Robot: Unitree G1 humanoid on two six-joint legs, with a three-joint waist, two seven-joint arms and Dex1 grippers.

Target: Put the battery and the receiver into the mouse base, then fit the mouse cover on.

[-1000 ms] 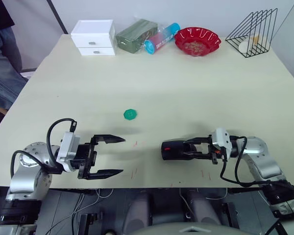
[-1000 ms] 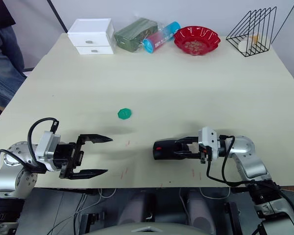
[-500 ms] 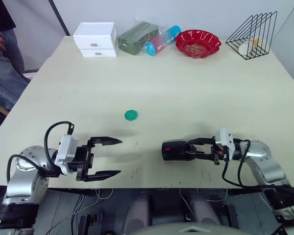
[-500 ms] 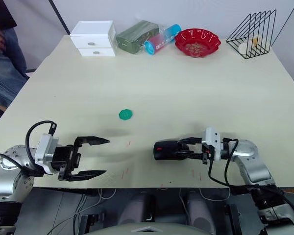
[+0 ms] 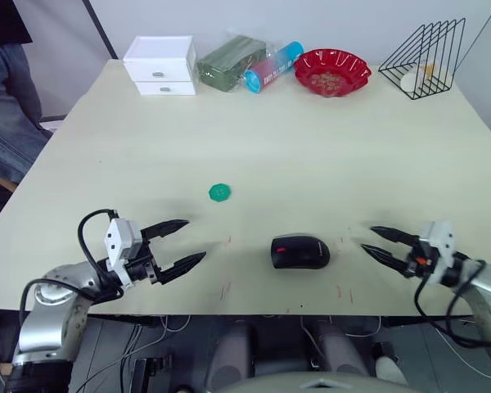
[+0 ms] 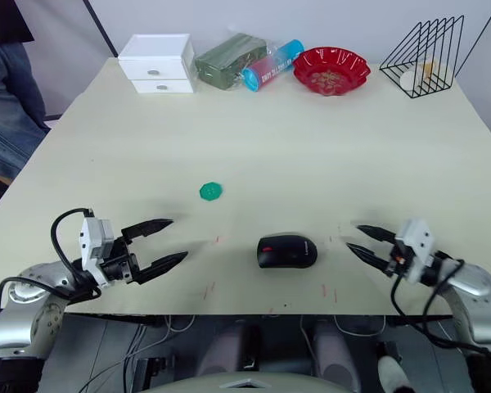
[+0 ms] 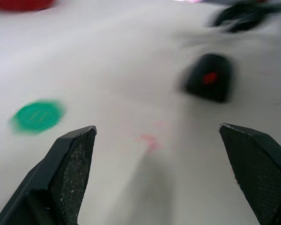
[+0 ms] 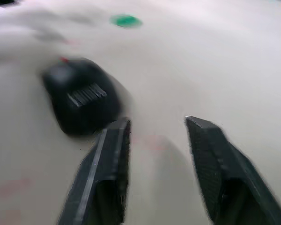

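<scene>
Low in the frame, the left gripper [image 5: 180,244] at lower left hovers with fingers spread wide and empty; at lower right the right gripper [image 5: 375,243] is likewise parted and empty, apart from the mouse. Between them, lower centre, the mouse cover [image 5: 300,251] sits closed over the base on the table [image 5: 311,155], a red spot showing at its left end. A green disc [image 5: 219,192] lies further up, left of centre. Along the top edge stand a white drawer box [image 5: 158,64], a red bowl [image 5: 330,70] and a wire rack [image 5: 422,54].

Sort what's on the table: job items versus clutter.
Job: mouse, cover on, lying between the left gripper and right gripper.

Clutter: green disc, white drawers, green packet, blue-capped tube, red bowl, wire rack.
</scene>
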